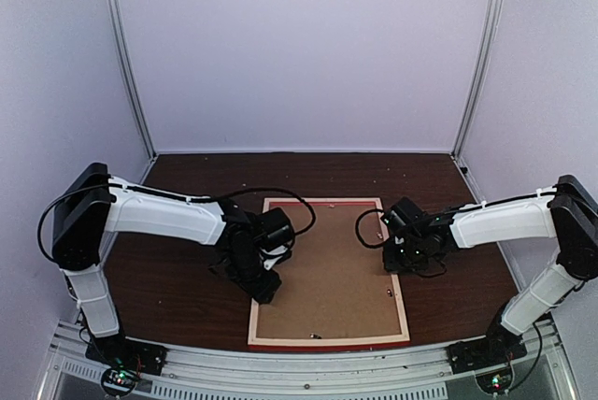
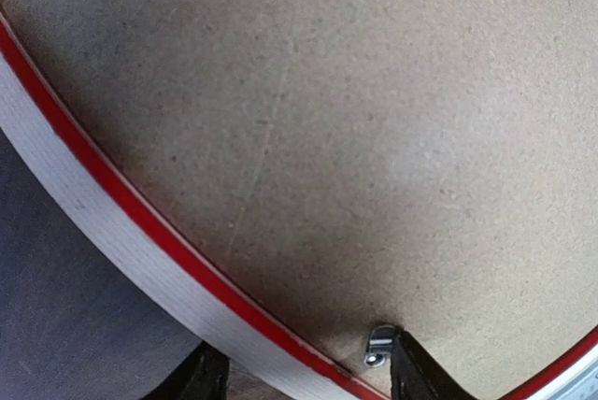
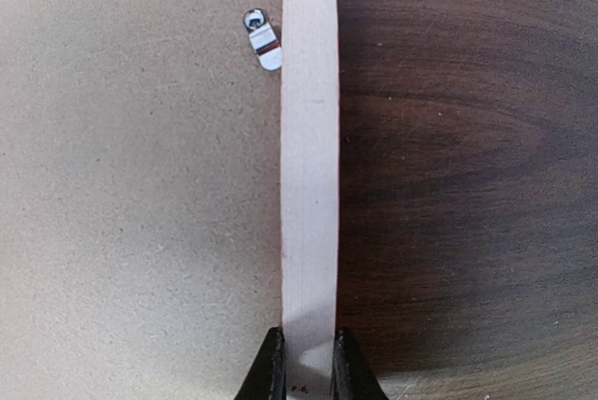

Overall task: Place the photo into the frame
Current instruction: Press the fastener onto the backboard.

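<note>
The frame (image 1: 398, 299) lies back side up on the table, pale wood rails with red edges. A plain brown backing board (image 1: 327, 269) fills it. The photo is hidden. My left gripper (image 1: 265, 284) is at the frame's left rail. In the left wrist view it (image 2: 304, 379) is open, straddling the rail (image 2: 112, 232), one finger on the table side and the other on the board beside a metal tab (image 2: 378, 346). My right gripper (image 1: 400, 256) is at the right rail. In the right wrist view it (image 3: 308, 367) is shut on that rail (image 3: 308, 157).
The dark wood table (image 1: 187, 297) surrounds the frame. Another metal tab (image 3: 263, 39) sits on the board (image 3: 140, 185) by the right rail. White walls enclose the back and sides. The arms' cables (image 1: 308, 213) loop over the frame's far end.
</note>
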